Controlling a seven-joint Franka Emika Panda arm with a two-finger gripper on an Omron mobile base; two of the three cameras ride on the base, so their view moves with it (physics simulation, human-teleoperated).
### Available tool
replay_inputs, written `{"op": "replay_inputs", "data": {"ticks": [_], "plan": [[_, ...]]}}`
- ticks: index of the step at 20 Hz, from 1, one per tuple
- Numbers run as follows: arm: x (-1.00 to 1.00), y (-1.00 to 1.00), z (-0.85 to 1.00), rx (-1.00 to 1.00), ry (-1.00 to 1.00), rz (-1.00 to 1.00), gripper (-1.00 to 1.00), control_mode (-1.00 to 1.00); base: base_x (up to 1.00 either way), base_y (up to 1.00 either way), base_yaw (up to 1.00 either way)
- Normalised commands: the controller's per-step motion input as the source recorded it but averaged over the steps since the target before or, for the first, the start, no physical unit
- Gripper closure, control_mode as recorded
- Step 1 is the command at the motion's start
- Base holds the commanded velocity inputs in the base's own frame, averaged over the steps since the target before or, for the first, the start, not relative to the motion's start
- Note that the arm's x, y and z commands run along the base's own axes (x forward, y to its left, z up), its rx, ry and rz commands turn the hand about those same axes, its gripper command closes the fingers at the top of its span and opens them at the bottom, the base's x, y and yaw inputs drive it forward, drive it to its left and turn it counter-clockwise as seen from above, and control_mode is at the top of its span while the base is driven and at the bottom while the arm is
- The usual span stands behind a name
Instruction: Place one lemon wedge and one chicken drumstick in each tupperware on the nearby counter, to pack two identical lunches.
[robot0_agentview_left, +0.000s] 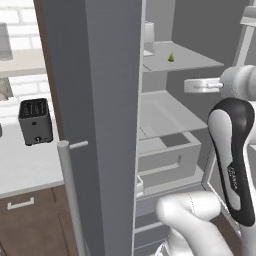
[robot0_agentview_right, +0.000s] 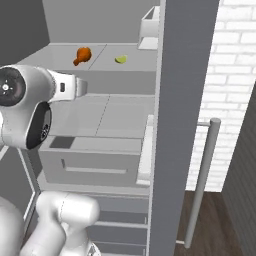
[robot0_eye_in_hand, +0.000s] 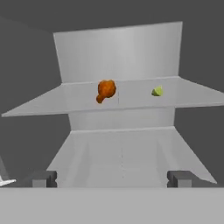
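The end effector (robot0_eye_in_hand: 112, 178) is open, its two dark fingertips (robot0_eye_in_hand: 43, 178) set wide apart at the bottom of the hand view, holding nothing. It points into an open fridge, level with the space below a pale grey shelf (robot0_eye_in_hand: 57, 101). On that shelf lie a golden-orange drumstick (robot0_eye_in_hand: 105, 90) and, to its right and well apart from it, a small yellow-green lemon wedge (robot0_eye_in_hand: 157, 91). The right base view shows the same pair: the drumstick (robot0_agentview_right: 82, 55) on the shelf's left half, the wedge (robot0_agentview_right: 121, 59) nearer the fridge door (robot0_agentview_right: 182, 100). In the left base view the wedge (robot0_agentview_left: 171, 58) sits alone on the visible part of the shelf (robot0_agentview_left: 190, 62); the drumstick is hidden there behind the door (robot0_agentview_left: 100, 125). Below the shelf are a second shelf and a grey drawer (robot0_agentview_right: 90, 162). The white arm (robot0_agentview_right: 30, 107) reaches in from the front, with its dark-banded forearm (robot0_agentview_left: 231, 150) upright. Left of the door, a black toaster (robot0_agentview_left: 35, 121) stands on the pale counter (robot0_agentview_left: 25, 165) over brown cabinets.
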Motion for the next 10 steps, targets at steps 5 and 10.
{"op": "replay_inputs", "data": {"ticks": [5,10], "plan": [[0.63,0.07,0.94,-0.04,0.08,0.01,-1.00,-1.00,0.00,0.00,0.00],[0.32,0.19,0.02,-0.07,0.12,0.03,-1.00,-1.00,0.00,0.00,0.00]]}}
